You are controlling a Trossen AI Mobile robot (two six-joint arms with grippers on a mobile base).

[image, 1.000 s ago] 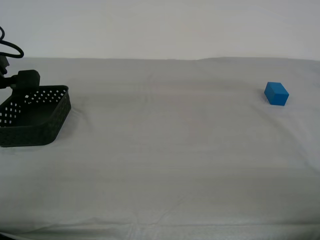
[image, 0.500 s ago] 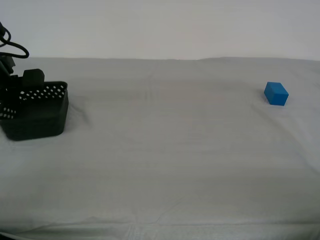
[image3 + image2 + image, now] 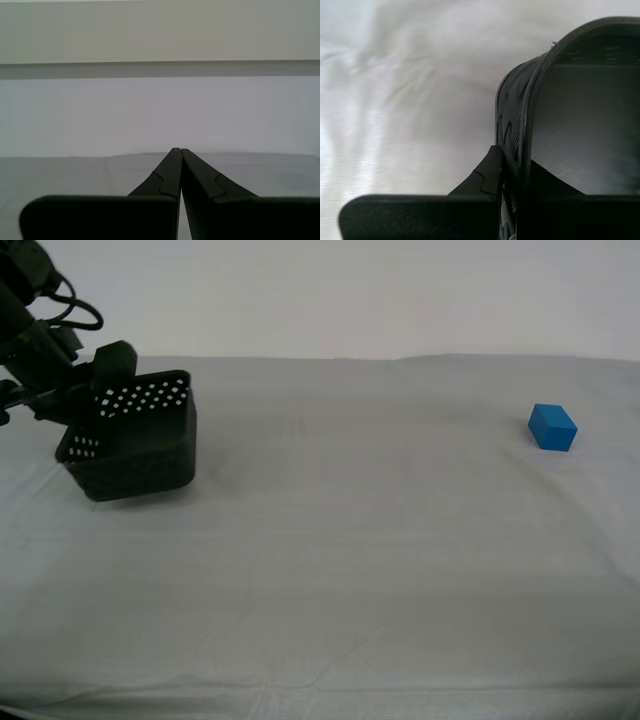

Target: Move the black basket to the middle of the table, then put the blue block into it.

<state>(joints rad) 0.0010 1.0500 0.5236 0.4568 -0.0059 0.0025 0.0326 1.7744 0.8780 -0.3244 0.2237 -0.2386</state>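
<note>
We are counting one black basket point(image 3: 135, 440), one blue block point(image 3: 552, 427) and one table point(image 3: 350, 570). Our second gripper point(image 3: 100, 380) is pinching the basket's wall point(image 3: 520, 150), holding it tilted at the exterior view's upper left. The block is sitting far right, well apart. Our first gripper point(image 3: 179, 152) is pressed together, pinching nothing. The arm is cut off by the frame's left edge; one finger is hidden behind the wall.

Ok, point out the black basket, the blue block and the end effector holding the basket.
black basket point(image 3: 140, 455): exterior view, on its outer front wall.
blue block point(image 3: 553, 427): exterior view, on its front face.
my second end effector point(image 3: 512, 160): second wrist view, where its fingers clamp the basket's wall.
</note>
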